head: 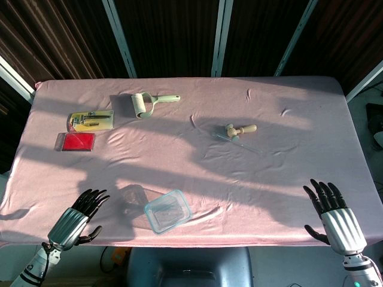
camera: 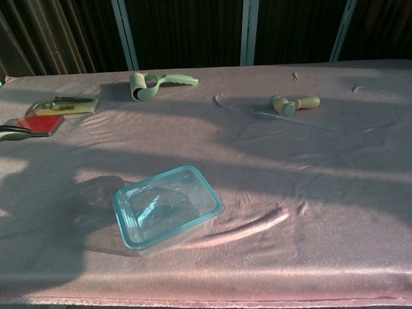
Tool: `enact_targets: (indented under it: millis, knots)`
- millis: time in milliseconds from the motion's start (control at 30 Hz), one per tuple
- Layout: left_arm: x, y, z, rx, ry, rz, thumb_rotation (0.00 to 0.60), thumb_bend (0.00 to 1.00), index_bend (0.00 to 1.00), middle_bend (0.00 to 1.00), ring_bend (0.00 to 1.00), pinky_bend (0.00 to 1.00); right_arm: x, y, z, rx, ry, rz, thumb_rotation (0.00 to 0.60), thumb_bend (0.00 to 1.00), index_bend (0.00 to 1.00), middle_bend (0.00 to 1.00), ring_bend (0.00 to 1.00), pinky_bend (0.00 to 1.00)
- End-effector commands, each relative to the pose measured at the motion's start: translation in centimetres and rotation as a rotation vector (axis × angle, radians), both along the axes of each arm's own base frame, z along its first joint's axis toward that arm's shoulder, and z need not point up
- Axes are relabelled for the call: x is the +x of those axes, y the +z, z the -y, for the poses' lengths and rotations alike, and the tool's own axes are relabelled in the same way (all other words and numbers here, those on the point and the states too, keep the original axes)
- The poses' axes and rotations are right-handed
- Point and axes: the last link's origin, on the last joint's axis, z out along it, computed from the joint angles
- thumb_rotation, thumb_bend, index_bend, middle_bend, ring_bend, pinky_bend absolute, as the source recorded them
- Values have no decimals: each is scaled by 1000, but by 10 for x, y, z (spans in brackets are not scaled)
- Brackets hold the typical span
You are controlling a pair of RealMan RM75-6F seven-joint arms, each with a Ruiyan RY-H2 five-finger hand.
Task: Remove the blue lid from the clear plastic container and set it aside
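Observation:
The clear plastic container (head: 168, 211) stands near the front edge of the table, a little left of centre, with its blue-rimmed lid (camera: 167, 205) seated on top. My left hand (head: 82, 215) hovers at the front left corner, left of the container and apart from it, fingers spread and empty. At the front right my right hand (head: 331, 210) is held with its fingers spread, far from the container and holding nothing. The chest view shows only the fingertips of my left hand, at its left edge.
A pink cloth (head: 197, 125) covers the table. At the back left lie a lint roller (head: 143, 103), a yellow packaged tool (head: 90, 121) and a red flat case (head: 75, 142). A small wooden-handled tool on a clear sleeve (head: 239, 131) lies right of centre.

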Motion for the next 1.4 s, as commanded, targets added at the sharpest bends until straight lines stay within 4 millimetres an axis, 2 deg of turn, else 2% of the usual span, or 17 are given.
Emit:
enact_targets:
  millis: [33,100,200,267,467,733,1067,1233,1400]
  knots:
    - [2,-5,1,-31,-3,24,600,323,0,0,0,0,-1,-1,-1,8,2,-18,600,268,0,0,0,0]
    - [7,-13,2,-73,-6,65,600,310,0,0,0,0,-2,-1,-2,15,0,-33,600,268,0,0,0,0]
    - [27,-37,9,-203,-50,188,600,290,0,0,0,0,-5,0,-4,35,-2,-40,600,269,0,0,0,0]
    - [42,-51,16,-280,-86,257,600,282,0,0,0,0,-7,-2,-4,54,3,-51,600,268,0,0,0,0]
    - [90,-92,29,-367,-146,374,600,262,0,0,0,0,-6,-5,-6,86,13,-51,600,268,0,0,0,0]
    - [137,-148,23,-285,-200,303,600,267,0,0,0,0,-4,-8,-8,140,15,-40,600,268,0,0,0,0]
    - [155,-183,3,-161,-200,221,600,263,0,0,0,0,-6,-5,-8,153,8,-32,600,269,0,0,0,0]
    - [151,-186,-14,-86,-172,180,600,269,0,0,0,0,-7,-3,-8,153,8,-28,600,268,0,0,0,0]
    - [136,-182,-27,-63,-125,103,600,281,0,0,0,0,-7,-3,-8,155,8,-28,600,268,0,0,0,0]
